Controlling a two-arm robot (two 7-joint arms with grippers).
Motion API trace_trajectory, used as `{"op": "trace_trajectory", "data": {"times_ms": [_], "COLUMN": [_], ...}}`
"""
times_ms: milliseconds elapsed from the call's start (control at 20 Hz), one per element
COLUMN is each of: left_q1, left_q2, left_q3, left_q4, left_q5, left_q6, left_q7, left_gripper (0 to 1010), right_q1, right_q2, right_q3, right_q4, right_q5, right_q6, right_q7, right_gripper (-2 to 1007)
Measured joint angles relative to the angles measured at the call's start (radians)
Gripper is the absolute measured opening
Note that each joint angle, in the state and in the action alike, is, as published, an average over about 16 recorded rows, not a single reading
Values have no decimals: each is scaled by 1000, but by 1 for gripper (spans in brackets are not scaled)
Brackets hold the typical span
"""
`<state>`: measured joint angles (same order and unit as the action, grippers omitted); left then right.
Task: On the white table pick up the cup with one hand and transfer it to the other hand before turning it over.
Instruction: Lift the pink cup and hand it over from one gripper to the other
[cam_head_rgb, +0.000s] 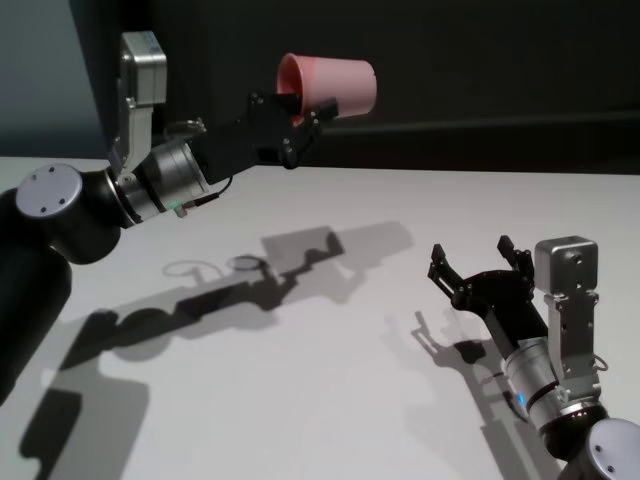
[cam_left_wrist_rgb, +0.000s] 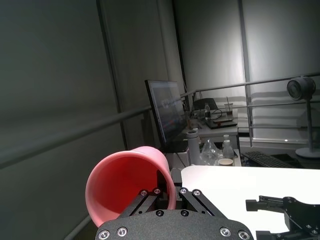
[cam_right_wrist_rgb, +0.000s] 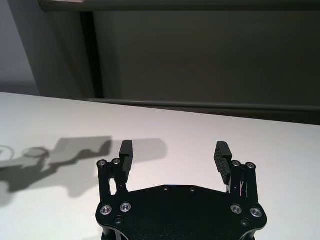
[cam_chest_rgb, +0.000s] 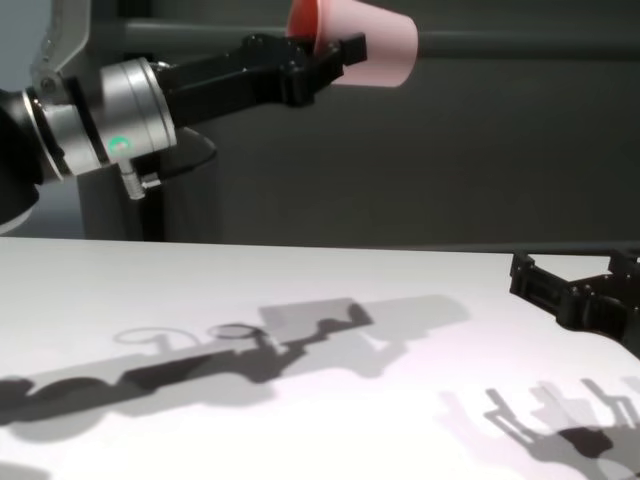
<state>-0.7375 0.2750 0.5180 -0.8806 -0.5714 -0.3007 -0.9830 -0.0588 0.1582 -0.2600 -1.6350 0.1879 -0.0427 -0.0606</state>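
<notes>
One hand (cam_head_rgb: 298, 118), the green-lit left gripper, held the cup (cam_head_rgb: 335, 83) high above the white table (cam_head_rgb: 320, 400), its fingers pinched on the rim so that one sat inside the mouth and the other outside the wall. The pink tumbler lay on its side, its closed base pointing away from that wrist and out past the fingertips. The other hand (cam_head_rgb: 478, 262), the blue-lit right gripper, waited low over the table, well apart from the cup, jaws spread wide and holding nothing. A clean handover appeared to call for the right gripper to rise and close across the free, base end of the tumbler, clear of the left fingers. The left should let go only once that grip looked firm; smooth tapered plastic, judged from here, could slip from a light pinch.
</notes>
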Motion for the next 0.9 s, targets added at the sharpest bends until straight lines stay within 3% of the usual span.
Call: {"op": "trace_trajectory", "data": {"times_ms": [450,900], "left_q1": [-37,-65], "left_q2": [-48,-91], "left_q3": [-7,7], "left_q4": [49,91], "left_q5": [-54,-66], "left_q6": [5,5], "left_q7": [-35,-57], "left_gripper": [55,55], "right_q1": [0,0], "right_q2": [0,0], "right_q3": [0,0], "right_q4": [0,0], "right_q5": [0,0], "right_q6": [0,0], "right_q7": [0,0], "right_gripper": [1002,1002]}}
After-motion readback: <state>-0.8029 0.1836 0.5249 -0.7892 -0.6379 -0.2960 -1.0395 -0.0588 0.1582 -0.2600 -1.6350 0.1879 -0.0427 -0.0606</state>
